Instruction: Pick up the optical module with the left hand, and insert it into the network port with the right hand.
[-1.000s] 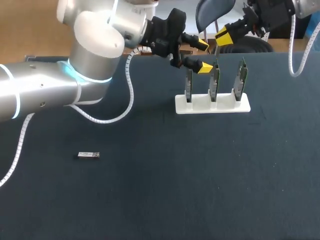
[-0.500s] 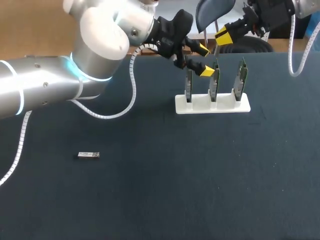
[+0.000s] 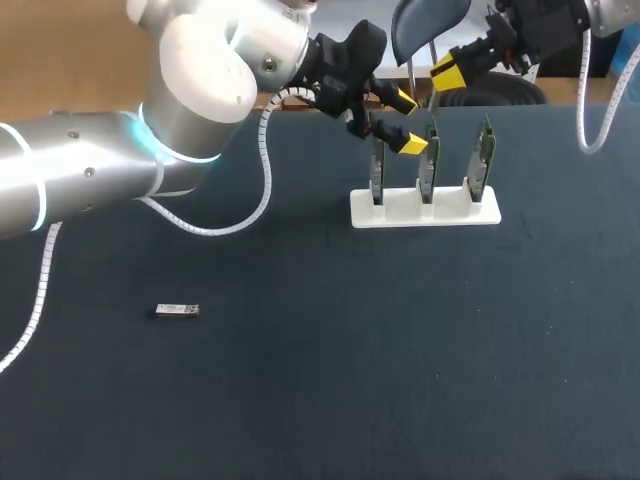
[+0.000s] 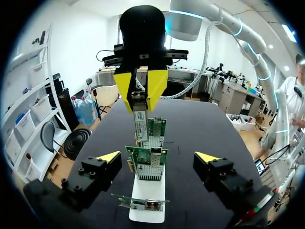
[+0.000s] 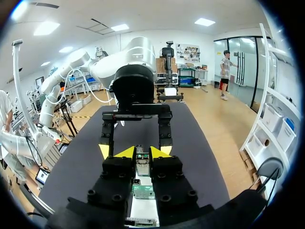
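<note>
One small silver optical module (image 3: 177, 310) lies flat on the dark table (image 3: 320, 380) at the left, far from both grippers. My left gripper (image 3: 408, 122) (image 4: 157, 157) stands open by the white stand (image 3: 425, 210) of three upright network cards (image 4: 147, 162), with the cards between and ahead of its fingers, untouched. Facing it, my right gripper (image 3: 447, 72) (image 5: 142, 152) hangs over the far end of the stand. In the left wrist view it is shut on a second silver module (image 4: 139, 114), which points down at the cards.
The stand's white base (image 4: 147, 200) sits at the back middle of the table. In the right wrist view the left gripper's fingers (image 5: 104, 150) flank the cards just beyond my right fingertips. White cables (image 3: 262, 170) trail from both arms.
The left arm's wrist swung a little right and its gripper dropped slightly toward the cards, then held still. The right arm and the module on the table have not moved.
</note>
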Motion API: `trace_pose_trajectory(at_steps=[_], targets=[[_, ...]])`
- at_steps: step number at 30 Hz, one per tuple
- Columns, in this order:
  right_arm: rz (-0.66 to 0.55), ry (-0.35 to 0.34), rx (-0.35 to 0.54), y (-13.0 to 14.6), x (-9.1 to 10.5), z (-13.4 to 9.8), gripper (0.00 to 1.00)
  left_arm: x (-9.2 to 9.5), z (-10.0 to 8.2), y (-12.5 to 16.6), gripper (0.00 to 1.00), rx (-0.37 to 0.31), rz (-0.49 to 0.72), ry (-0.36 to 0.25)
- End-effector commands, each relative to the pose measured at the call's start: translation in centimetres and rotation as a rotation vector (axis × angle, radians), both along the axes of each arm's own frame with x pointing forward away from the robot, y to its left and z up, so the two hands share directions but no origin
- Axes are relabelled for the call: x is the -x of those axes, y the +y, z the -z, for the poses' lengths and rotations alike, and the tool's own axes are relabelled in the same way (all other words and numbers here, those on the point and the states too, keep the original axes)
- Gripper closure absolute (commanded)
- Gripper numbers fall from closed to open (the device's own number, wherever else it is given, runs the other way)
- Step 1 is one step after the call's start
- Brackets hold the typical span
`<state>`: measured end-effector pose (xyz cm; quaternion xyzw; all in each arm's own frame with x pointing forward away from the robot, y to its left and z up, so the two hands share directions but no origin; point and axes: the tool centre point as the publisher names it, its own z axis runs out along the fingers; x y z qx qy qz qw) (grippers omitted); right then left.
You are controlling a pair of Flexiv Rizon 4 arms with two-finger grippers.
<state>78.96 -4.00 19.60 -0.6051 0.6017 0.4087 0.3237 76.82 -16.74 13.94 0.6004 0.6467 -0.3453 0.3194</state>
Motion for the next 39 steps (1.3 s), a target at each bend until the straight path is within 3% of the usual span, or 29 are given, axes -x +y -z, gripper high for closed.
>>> trace_pose_trajectory(at_steps=[1,22,39], targets=[[0.000,-0.003,-0.001,-0.1,0.0,0.0,1.00,0.0,0.1,-0.2,0.00,-0.003,0.004,0.002],[-0.012,-0.012,0.005,-0.2,0.2,-0.1,1.00,0.2,0.3,-0.3,0.00,-0.018,0.019,-0.016],[-0.019,-0.053,0.087,-0.1,2.3,0.2,1.00,0.2,0.3,-0.3,0.00,-0.018,0.019,-0.016]])
